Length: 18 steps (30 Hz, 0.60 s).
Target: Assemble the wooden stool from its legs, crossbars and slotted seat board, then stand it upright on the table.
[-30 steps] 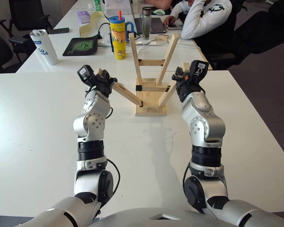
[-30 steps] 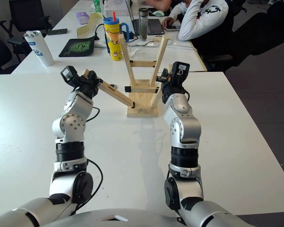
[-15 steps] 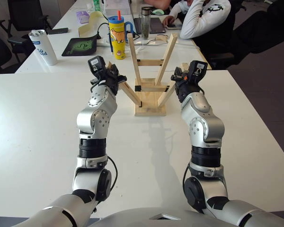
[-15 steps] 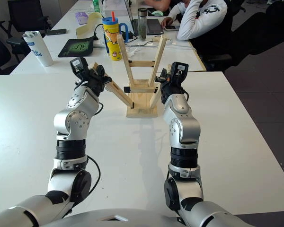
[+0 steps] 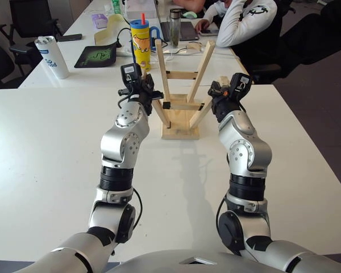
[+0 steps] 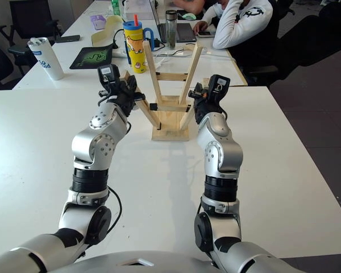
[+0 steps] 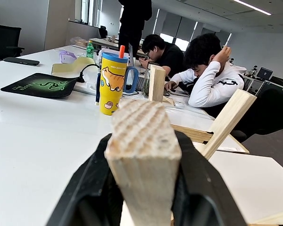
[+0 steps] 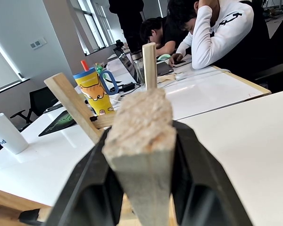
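Left arm has swung in toward the centre since a second ago, tipping its leg from a low slant to a steeper one; right arm has barely shifted. Left eye view: oblong pale wooden seat board (image 5: 181,131) lies flat on the white table (image 5: 45,153), stool upside down. Two far pale wooden legs (image 5: 162,71) stand up from it, splaying outward at the top, joined by a thin wooden crossbar (image 5: 182,75). Left gripper (image 5: 141,91) is clamped on the top end of the near-left wooden leg (image 5: 157,111), which slants down to the board. Right gripper (image 5: 223,94) is clamped on the top of the near-right wooden leg (image 5: 200,115), also slanting down to the board. Yellow cartoon tumbler (image 5: 140,45) and white paper cup (image 5: 52,57) stand on the table behind. Right eye view: same layout, both grippers just beside the far legs. Left wrist view: black fingers (image 7: 92,188) press both sides of the leg's rough end grain; far legs and tumbler are beyond. Right wrist view: black pads (image 8: 193,183) grip its leg end the same way.
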Motion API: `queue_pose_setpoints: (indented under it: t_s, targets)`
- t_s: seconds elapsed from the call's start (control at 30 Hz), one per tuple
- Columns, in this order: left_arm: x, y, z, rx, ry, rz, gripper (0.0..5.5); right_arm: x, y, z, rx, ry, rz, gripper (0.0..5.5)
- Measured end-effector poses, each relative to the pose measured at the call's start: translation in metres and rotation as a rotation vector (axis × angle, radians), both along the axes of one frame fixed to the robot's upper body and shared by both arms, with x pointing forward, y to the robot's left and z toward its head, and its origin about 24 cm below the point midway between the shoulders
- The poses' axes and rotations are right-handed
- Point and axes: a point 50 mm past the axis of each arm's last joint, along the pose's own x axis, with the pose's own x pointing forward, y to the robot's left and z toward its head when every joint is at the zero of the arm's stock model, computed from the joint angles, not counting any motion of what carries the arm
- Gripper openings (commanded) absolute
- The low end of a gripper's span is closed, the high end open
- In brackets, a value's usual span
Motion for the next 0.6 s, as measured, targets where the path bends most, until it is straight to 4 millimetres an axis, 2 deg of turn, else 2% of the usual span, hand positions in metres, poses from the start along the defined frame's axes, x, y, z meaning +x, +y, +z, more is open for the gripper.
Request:
queue_pose_setpoints:
  t_s: [0.47,0.6]
  targets:
    - [0.017,-0.003,0.008,0.116,-0.021,-0.121,1.06,-0.005,-0.004,-0.002,0.039,-0.045,-0.018,1.09]
    - [0.016,-0.008,0.005,0.218,-0.048,-0.204,1.12,-0.006,0.004,-0.001,-0.015,-0.059,0.000,1.13]
